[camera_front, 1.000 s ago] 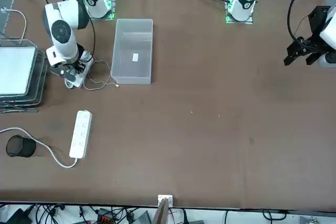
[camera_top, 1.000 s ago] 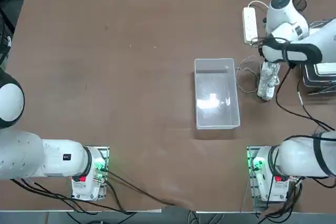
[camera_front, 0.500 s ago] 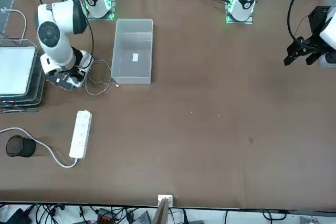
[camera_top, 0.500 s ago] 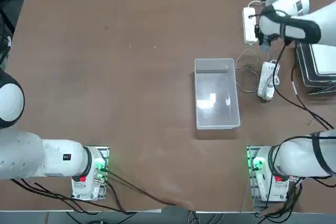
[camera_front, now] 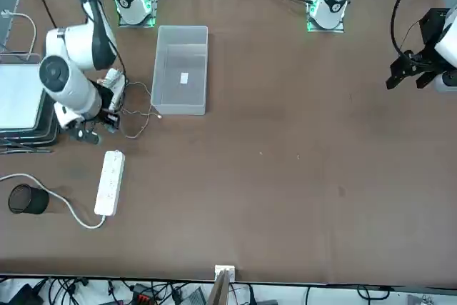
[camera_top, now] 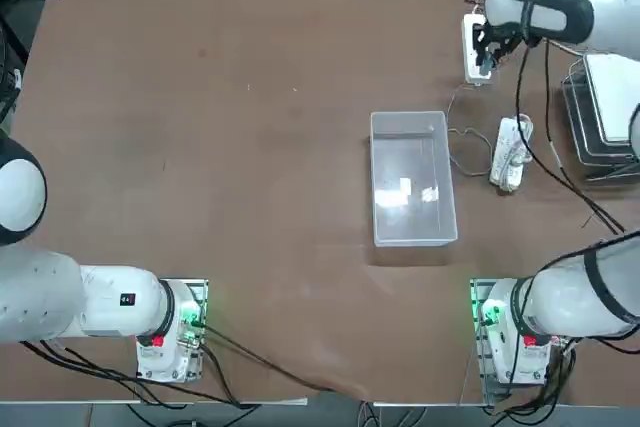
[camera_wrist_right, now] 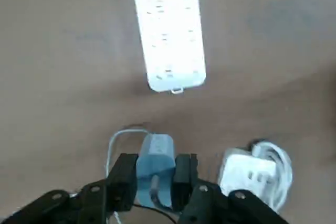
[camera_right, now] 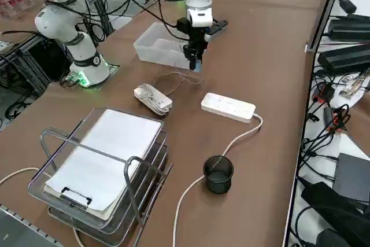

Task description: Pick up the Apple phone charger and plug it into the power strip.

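Right end effector (camera_wrist_right: 159,174) pinching the Apple phone charger (camera_wrist_right: 159,153) between its two fingers, thin white cable (camera_wrist_right: 113,142) trailing off it, charger near but apart from the power strip (camera_front: 110,183). Front view, clock taken from the end effector: power strip on the desk (camera_front: 271,198) at 6 o'clock, black mesh cup (camera_front: 28,199) between 7 and 8, wire rack with white sheet (camera_front: 21,101) at 10. Same clock: shorter white strip (camera_top: 511,154) at 12, clear plastic bin (camera_front: 180,69) at 2.
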You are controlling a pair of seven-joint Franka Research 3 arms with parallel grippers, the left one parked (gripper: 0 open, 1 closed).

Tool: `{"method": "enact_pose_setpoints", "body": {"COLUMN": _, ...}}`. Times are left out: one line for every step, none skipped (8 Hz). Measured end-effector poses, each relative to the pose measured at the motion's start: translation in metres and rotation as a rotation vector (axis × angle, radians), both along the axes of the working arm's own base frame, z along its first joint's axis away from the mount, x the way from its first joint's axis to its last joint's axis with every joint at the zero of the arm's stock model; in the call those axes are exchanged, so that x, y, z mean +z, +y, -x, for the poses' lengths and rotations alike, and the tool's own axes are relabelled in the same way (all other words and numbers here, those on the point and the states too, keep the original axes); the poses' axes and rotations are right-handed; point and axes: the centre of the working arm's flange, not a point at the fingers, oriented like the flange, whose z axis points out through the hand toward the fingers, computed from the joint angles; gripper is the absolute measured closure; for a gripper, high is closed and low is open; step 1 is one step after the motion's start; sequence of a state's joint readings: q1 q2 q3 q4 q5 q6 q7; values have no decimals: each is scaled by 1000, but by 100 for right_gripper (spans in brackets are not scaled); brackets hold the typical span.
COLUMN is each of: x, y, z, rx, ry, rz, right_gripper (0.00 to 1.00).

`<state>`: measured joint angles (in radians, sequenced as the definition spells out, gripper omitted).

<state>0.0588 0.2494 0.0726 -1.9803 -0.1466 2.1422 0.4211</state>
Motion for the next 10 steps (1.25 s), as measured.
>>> {"method": "enact_pose_setpoints", "body": {"x": -6, "y": -1, "z": -10, "rx": 14, "ry": 4, "rz": -4, "right_gripper": 64}}
{"method": "enact_pose_setpoints", "body": {"x": -12, "y": -5, "z": -18, "rx": 32, "ry": 8, "rz": -9, "right_gripper": 64}}
{"method": "enact_pose_setpoints", "body": {"x": -17, "y": -12, "z": -25, "rx": 45, "ry": 14, "rz": -13, "right_gripper": 64}}
{"method": "enact_pose_setpoints", "body": {"x": -24, "y": -21, "z": -30, "rx": 51, "ry": 22, "rz": -21, "right_gripper": 64}}
{"method": "enact_pose_setpoints", "body": {"x": -32, "y": -26, "z": -34, "rx": 66, "ry": 28, "rz": -32, "right_gripper": 64}}
{"method": "enact_pose_setpoints", "body": {"x": -37, "y": -27, "z": -38, "rx": 83, "ry": 24, "rz": -38, "right_gripper": 64}}
{"method": "enact_pose_setpoints", "body": {"x": -42, "y": -28, "z": -42, "rx": 95, "ry": 15, "rz": -42, "right_gripper": 64}}
{"method": "enact_pose_setpoints", "body": {"x": -45, "y": -28, "z": -46, "rx": 99, "ry": 11, "rz": -43, "right_gripper": 64}}
{"method": "enact_pose_setpoints", "body": {"x": -47, "y": -28, "z": -50, "rx": 101, "ry": 9, "rz": -44, "right_gripper": 64}}
{"method": "enact_pose_setpoints", "body": {"x": -49, "y": -29, "z": -54, "rx": 100, "ry": 4, "rz": -46, "right_gripper": 64}}
